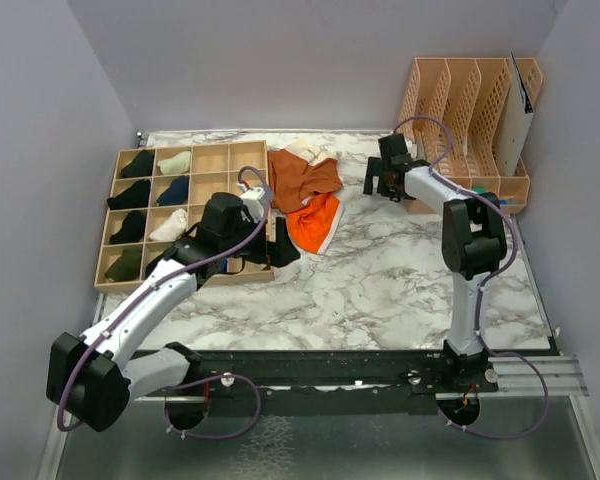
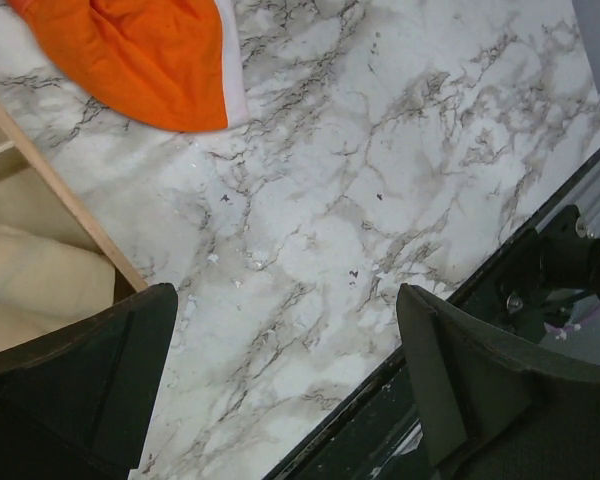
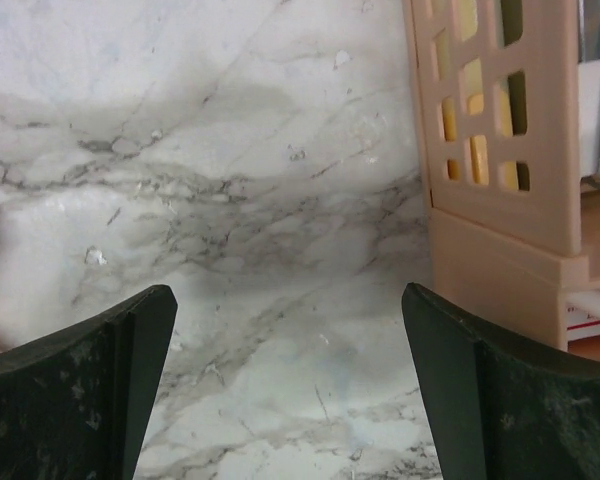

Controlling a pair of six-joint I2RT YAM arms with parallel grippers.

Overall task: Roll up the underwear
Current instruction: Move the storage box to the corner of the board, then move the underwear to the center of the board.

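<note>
Two-arm rig at the start of a rolling task. Both briefs lie unrolled and crumpled on the marble surface (image 1: 380, 280), so no roll is yet formed.

**Hazards.**
- The orange briefs (image 1: 315, 222) and the rust-brown briefs (image 1: 302, 178) touch and partly overlap. A pinch near their shared edge would likely drag both garments together.
- The left end effector (image 1: 278, 248) sits just beside the right wall of the compartment tray (image 1: 185, 272). A sideways sweep could strike the wall or shift the tray.
- The cloth is bunched, so a grasp may catch only one layer. The resulting roll would then probably be loose or skewed.
- The file organizer (image 1: 470, 120) stands close beside the right end effector (image 1: 382, 185) and limits its outward travel.

**Positions.**
- The left end effector has its jaws spread wide and holds nothing. The orange briefs lie near it, ahead of the fingers. In the left wrist view they fill the upper left corner, with the white waistband (image 2: 232, 60) along their right edge, apart from both fingers.
- The right end effector is likewise wide open and empty, above bare marble. The rust-brown briefs lie to its left, clearly apart from it.
- The rust-brown briefs lie farther back on the surface than the orange briefs, next to the tray's far right corner.
</note>
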